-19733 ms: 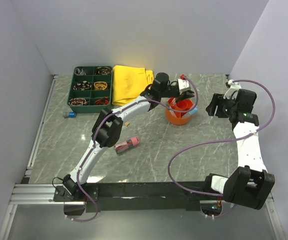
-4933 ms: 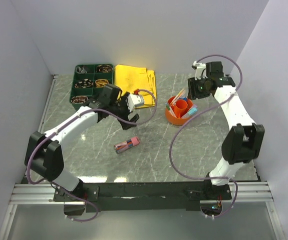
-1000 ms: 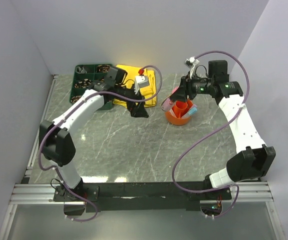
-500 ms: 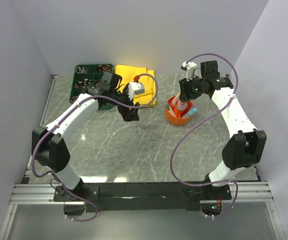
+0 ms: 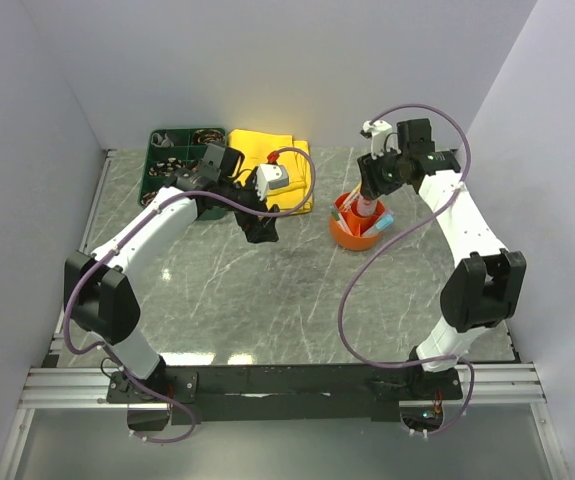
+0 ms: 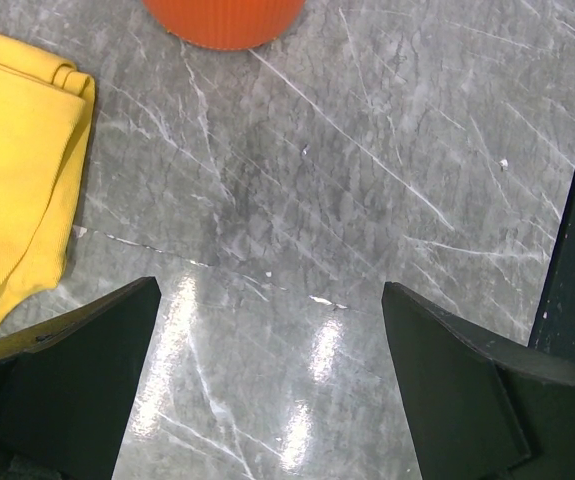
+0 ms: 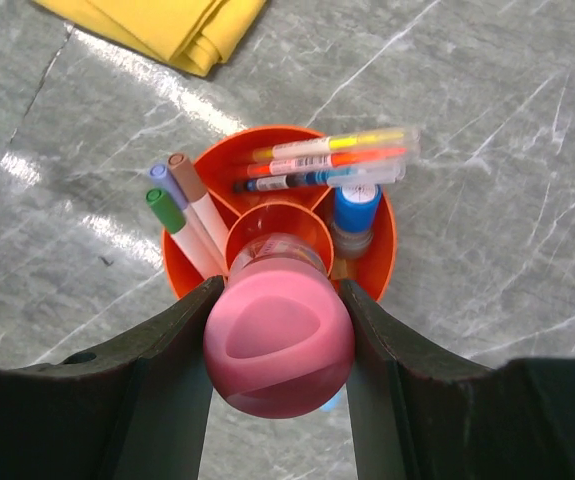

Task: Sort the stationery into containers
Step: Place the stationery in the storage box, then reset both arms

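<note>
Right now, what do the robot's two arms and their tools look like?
The left arm and right arm have white tube-like links with bulky black joints. A thin purple cable loops loosely along each. The left tool and right tool are dark, with flat wedge-shaped tips. No markings are readable.

pink-capped tube (image 7: 279, 338) upright over orange pot (image 7: 379, 262), pens (image 7: 322, 160) inside

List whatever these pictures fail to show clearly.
Right wrist view: the pink-capped item in the right gripper shows only its end. Its body is hidden, and it covers the centre cup of the orange pot.
Top view: the contents of the green tray are too small, and the left arm covers part.
Left wrist view: the top edge cuts off the pot.
</note>
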Available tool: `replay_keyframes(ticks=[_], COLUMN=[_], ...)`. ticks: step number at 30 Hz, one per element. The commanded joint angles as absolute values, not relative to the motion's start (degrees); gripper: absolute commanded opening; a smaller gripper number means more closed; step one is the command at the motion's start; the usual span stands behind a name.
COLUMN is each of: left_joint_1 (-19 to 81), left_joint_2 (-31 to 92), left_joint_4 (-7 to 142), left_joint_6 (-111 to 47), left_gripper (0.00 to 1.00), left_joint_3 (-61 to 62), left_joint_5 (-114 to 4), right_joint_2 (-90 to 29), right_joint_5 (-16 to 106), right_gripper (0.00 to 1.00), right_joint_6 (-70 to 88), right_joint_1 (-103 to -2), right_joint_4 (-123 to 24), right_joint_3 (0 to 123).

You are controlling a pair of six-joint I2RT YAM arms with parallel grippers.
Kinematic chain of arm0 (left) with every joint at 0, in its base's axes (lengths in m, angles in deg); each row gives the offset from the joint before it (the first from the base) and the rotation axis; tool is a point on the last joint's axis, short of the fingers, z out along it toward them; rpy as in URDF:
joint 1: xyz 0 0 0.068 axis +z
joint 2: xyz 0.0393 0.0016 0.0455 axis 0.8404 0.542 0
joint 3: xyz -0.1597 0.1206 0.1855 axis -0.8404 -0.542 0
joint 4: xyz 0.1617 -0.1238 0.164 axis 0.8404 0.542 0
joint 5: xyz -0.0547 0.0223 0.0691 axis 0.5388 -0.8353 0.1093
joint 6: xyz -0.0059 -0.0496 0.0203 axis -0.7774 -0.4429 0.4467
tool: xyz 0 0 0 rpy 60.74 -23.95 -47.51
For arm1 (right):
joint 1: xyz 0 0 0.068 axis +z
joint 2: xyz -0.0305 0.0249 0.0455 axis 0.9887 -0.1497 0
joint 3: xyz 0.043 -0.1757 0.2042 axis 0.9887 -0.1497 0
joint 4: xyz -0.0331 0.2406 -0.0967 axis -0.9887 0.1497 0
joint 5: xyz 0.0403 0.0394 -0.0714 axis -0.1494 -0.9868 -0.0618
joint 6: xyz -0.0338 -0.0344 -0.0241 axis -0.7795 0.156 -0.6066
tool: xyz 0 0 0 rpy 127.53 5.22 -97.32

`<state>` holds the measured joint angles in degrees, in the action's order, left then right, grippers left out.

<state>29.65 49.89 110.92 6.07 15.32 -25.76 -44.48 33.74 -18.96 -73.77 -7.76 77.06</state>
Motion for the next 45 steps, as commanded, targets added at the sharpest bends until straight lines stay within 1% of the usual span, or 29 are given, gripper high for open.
replay_keyframes(ticks=[1,6,9,12,14,15,16,17,20,22,24,26,27,29,30,32,33,34,35,36,37,38,42,45], left_joint_1=[29.49,29.41,29.41,29.41,29.41,29.41,29.41,29.41,29.32,29.14,28.97,28.79,28.7,28.53,28.44,28.35,28.27,28.18,28.18,28.0,27.91,27.83,27.47,27.21], left_joint_2=[50.29,50.38,50.38,50.56,50.73,50.73,50.82,51.08,51.35,51.35,51.35,51.26,51.26,51.17,51.17,51.35,51.44,51.52,51.79,51.87,51.96,51.96,51.88,51.09], left_joint_4=[110.0,110.18,110.18,110.18,110.09,110.01,110.0,110.0,110.0,110.0,110.18,110.27,110.27,110.27,110.18,110.18,110.09,110.01,109.92,109.74,109.83,109.83,109.92,110.09], left_joint_6=[5.87,5.78,5.78,5.87,5.87,5.87,5.78,5.61,5.52,5.69,5.6,5.87,5.78,5.96,6.04,6.13,6.22,6.13,6.04,6.04,6.04,6.13,6.22,6.4], left_gripper=[1.0,0.99,1.0,1.0,1.0,0.99,1.0,1.0,1.0,0.99,0.99,0.99,0.99,1.0,1.0,0.99,1.0,1.0,0.99,1.0,1.0,0.99,0.99,0.99], left_joint_3=[15.42,15.25,15.07,15.07,15.07,15.16,15.24,15.42,15.77,15.86,15.86,15.86,15.86,15.77,15.86,16.04,16.12,16.47,16.65,17.09,17.26,17.35,17.44,17.01], left_joint_5=[-24.54,-24.45,-24.71,-24.71,-24.54,-24.45,-24.36,-24.01,-24.09,-24.1,-24.1,-24.27,-24.45,-24.45,-24.45,-24.62,-24.62,-24.62,-24.54,-24.45,-24.45,-24.45,-24.62,-25.24], right_joint_2=[-46.44,-49.08,-48.56,-46.37,-43.48,-42.33,-41.19,-39.17,-35.92,-34.68,-33.45,-32.66,-32.56,-32.04,-31.69,-30.9,-30.63,-30.28,-29.58,-29.14,-28.79,-28.0,-26.41,-23.34], right_joint_5=[34.29,34.38,34.99,35.26,35.87,36.74,37.1,37.62,38.42,39.21,39.65,40.26,40.35,40.96,41.14,41.58,41.67,41.76,41.85,42.11,42.29,42.55,43.25,42.73], right_gripper=[0.0,0.0,0.0,0.0,0.0,0.0,0.01,0.04,0.05,0.1,0.18,0.25,0.33,0.41,0.49,0.54,0.59,0.61,0.66,0.67,0.71,0.82,0.83,0.84], right_joint_6=[-18.45,-18.45,-18.19,-17.05,-16.52,-16.43,-16.25,-15.99,-14.85,-14.06,-13.7,-13.61,-13.61,-14.14,-14.23,-14.41,-14.32,-14.14,-14.23,-14.14,-14.05,-14.23,-13.79,-13.44], right_joint_1=[-73.65,-73.57,-73.48,-73.48,-73.13,-72.69,-72.6,-72.51,-72.16,-71.99,-71.63,-71.2,-70.93,-70.49,-70.32,-70.23,-70.14,-70.14,-70.14,-70.14,-70.14,-70.14,-70.05,-70.14], right_joint_4=[-11.3,-10.95,-11.91,-14.19,-16.38,-19.44,-20.95,-22.45,-27.64,-31.33,-33.87,-34.68,-34.85,-34.59,-34.5,-34.24,-33.89,-33.63,-33.28,-33.18,-33.18,-33.18,-32.92,-31.7], right_joint_3=[80.91,82.5,81.1,77.15,72.32,70.39,66.45,64.67,59.22,56.32,54.99,54.2,54.11,54.2,54.2,54.2,54.2,54.11,54.02,53.85,53.15,52.62,51.38,52.7])
